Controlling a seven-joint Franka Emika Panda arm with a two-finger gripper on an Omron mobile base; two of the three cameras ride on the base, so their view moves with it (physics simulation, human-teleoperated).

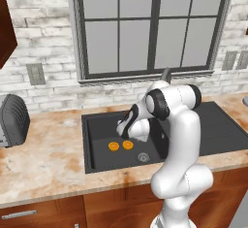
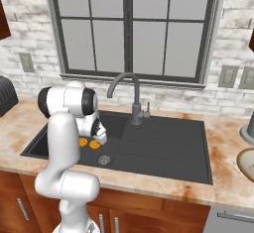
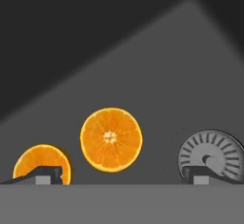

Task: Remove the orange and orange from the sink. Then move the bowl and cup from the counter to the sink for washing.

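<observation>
Two oranges lie side by side on the floor of the black sink (image 1: pixel 98 125): one orange (image 1: pixel 114 146) to the left, the other orange (image 1: pixel 128 144) close beside it. My gripper (image 1: pixel 123 132) hangs open just above them inside the basin, with nothing between its fingers. In the hand view one orange (image 3: pixel 111 139) sits between the fingertips, and the second orange (image 3: pixel 42 163) lies behind the left fingertip (image 3: pixel 47 174). From the right, both oranges (image 2: pixel 83 142) (image 2: pixel 94 145) show under the hand (image 2: pixel 99 134). The bowl (image 2: pixel 246 163) peeks in at the far right of the counter (image 2: pixel 225 180). The cup is out of view.
The round metal drain (image 1: pixel 143 157) lies just right of the fruits. A dark curved faucet (image 2: pixel 131 95) rises behind the basin, with the ribbed drainboard (image 2: pixel 163 145) to its right. A toaster (image 1: pixel 12 120) stands on the left counter. A grey object (image 2: pixel 246 128) stands beyond the bowl.
</observation>
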